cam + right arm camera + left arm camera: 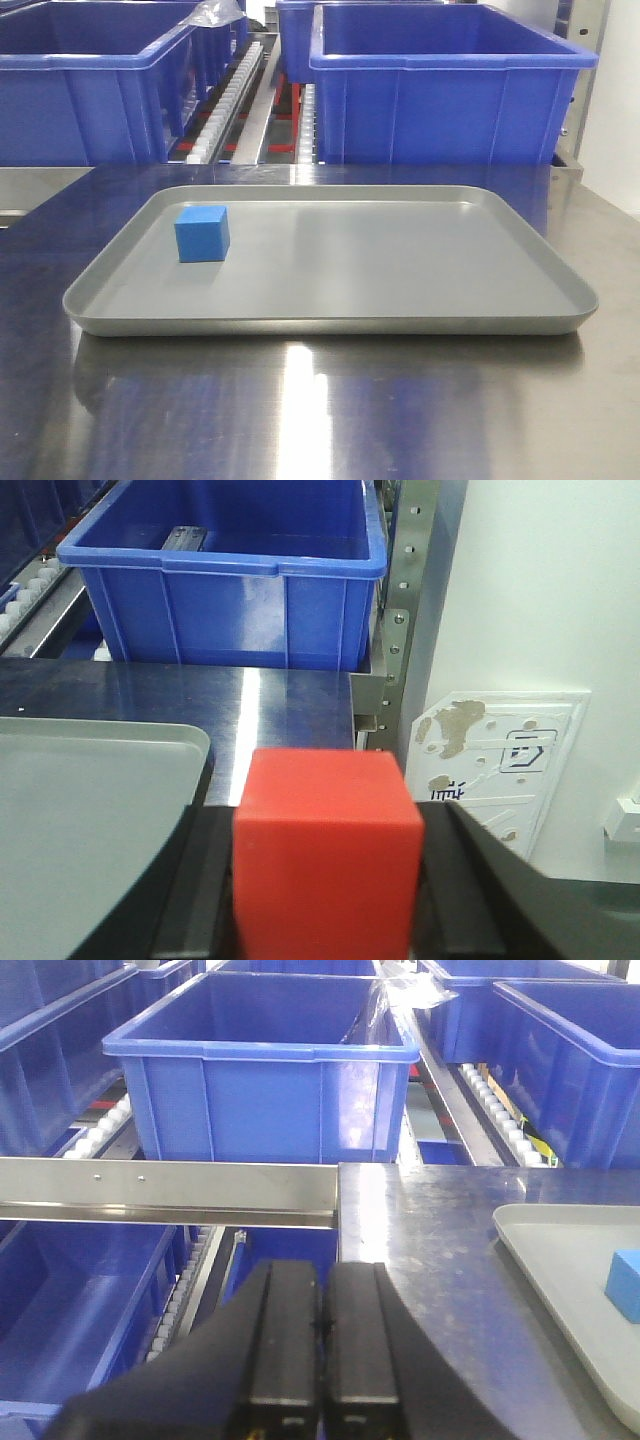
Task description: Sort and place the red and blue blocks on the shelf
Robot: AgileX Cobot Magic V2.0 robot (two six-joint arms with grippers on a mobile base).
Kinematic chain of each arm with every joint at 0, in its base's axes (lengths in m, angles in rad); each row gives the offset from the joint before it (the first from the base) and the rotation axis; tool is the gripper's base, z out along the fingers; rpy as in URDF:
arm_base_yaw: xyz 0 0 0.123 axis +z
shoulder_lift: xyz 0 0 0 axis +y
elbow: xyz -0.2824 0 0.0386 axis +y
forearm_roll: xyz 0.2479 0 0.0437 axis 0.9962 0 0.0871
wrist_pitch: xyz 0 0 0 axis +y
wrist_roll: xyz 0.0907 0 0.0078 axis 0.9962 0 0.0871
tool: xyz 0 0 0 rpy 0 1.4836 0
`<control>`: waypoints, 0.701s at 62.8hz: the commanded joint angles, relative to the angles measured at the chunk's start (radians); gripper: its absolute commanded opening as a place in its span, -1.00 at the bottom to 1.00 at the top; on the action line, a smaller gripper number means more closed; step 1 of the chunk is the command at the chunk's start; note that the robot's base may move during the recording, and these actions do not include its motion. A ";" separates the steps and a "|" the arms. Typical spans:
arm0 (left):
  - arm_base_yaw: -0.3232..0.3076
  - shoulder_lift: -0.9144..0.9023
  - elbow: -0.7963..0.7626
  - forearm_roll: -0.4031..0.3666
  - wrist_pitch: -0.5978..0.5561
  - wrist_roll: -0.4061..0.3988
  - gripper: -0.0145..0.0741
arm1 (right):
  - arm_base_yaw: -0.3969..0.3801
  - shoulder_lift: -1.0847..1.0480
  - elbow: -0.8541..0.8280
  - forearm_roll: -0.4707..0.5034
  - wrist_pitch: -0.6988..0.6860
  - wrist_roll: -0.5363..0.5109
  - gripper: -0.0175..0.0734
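The blue block (202,233) sits on the left part of the shallow grey tray (330,320); its corner also shows at the right edge of the left wrist view (626,1284). The red block (327,850) is clamped between the black fingers of my right gripper (327,880), held beside the tray's right edge (190,742). My left gripper (323,1330) is shut and empty, at the table's left edge in front of the shelf rail (170,1188) with two small screws. Neither gripper shows in the front view.
Large blue bins (450,90) line the shelf behind the steel table (320,410); more bins (265,1070) and roller tracks show in the left wrist view. A bin (225,575), a steel upright (400,600) and a white wall (540,590) stand at the right.
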 commanded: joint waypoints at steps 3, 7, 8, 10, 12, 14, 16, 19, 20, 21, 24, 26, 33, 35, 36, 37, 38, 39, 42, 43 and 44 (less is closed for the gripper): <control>-0.006 -0.018 0.025 -0.021 -0.158 -0.008 -0.39 | -0.007 0.007 -0.026 -0.006 -0.084 0.000 -0.49; -0.006 -0.018 0.023 -0.066 -0.215 -0.008 -0.39 | -0.007 0.007 -0.026 -0.006 -0.084 0.000 -0.49; -0.006 -0.018 0.023 -0.073 -0.226 -0.008 -0.39 | -0.007 0.007 -0.026 -0.006 -0.084 0.000 -0.49; -0.006 -0.018 0.015 -0.083 -0.237 -0.008 -0.39 | -0.007 0.007 -0.026 -0.006 -0.084 0.000 -0.49; -0.006 -0.013 -0.002 -0.084 -0.235 -0.010 -0.39 | -0.007 0.007 -0.026 -0.006 -0.084 0.000 -0.49; -0.006 -0.011 -0.021 -0.086 -0.226 -0.013 -0.39 | -0.007 0.007 -0.026 -0.006 -0.084 0.000 -0.49; -0.006 -0.007 -0.042 -0.100 -0.218 -0.023 -0.39 | -0.007 0.007 -0.026 -0.006 -0.084 0.000 -0.49; -0.006 0.009 -0.069 -0.114 -0.215 -0.061 -0.39 | -0.007 0.007 -0.026 -0.006 -0.084 0.000 -0.49; -0.006 0.014 -0.083 -0.116 -0.215 -0.082 -0.39 | -0.007 0.007 -0.026 -0.006 -0.084 0.000 -0.49; -0.006 0.024 -0.092 -0.116 -0.215 -0.098 -0.39 | -0.007 0.007 -0.026 -0.006 -0.084 0.000 -0.49; -0.006 0.051 -0.127 -0.116 -0.210 -0.164 -0.39 | -0.007 0.007 -0.026 -0.006 -0.084 0.000 -0.49; -0.006 0.076 -0.154 -0.116 -0.194 -0.215 -0.39 | -0.007 0.007 -0.026 -0.006 -0.084 0.000 -0.49; -0.006 0.168 -0.247 -0.104 -0.090 -0.288 -0.39 | -0.007 0.007 -0.026 -0.006 -0.084 0.000 -0.49; -0.006 0.204 -0.273 -0.099 -0.050 -0.288 -0.39 | -0.007 0.007 -0.026 -0.006 -0.084 0.000 -0.49; -0.006 0.225 -0.284 -0.096 -0.033 -0.288 -0.39 | -0.007 0.007 -0.026 -0.006 -0.084 0.000 -0.49; -0.006 0.239 -0.294 -0.091 -0.016 -0.288 -0.39 | -0.007 0.007 -0.026 -0.006 -0.084 0.000 -0.49; -0.006 0.254 -0.304 -0.085 0.012 -0.289 -0.39 | -0.007 0.007 -0.026 -0.006 -0.084 0.000 -0.49; -0.006 0.269 -0.314 -0.077 0.031 -0.289 -0.39 | -0.007 0.007 -0.026 -0.006 -0.084 0.000 -0.49; -0.007 0.319 -0.352 -0.056 0.092 -0.291 -0.39 | -0.007 0.007 -0.026 -0.006 -0.084 0.000 -0.49; -0.007 0.342 -0.360 -0.053 0.114 -0.291 -0.39 | -0.007 0.007 -0.026 -0.006 -0.084 0.000 -0.49; -0.009 0.357 -0.371 -0.050 0.128 -0.291 -0.39 | -0.007 0.007 -0.026 -0.006 -0.084 0.000 -0.49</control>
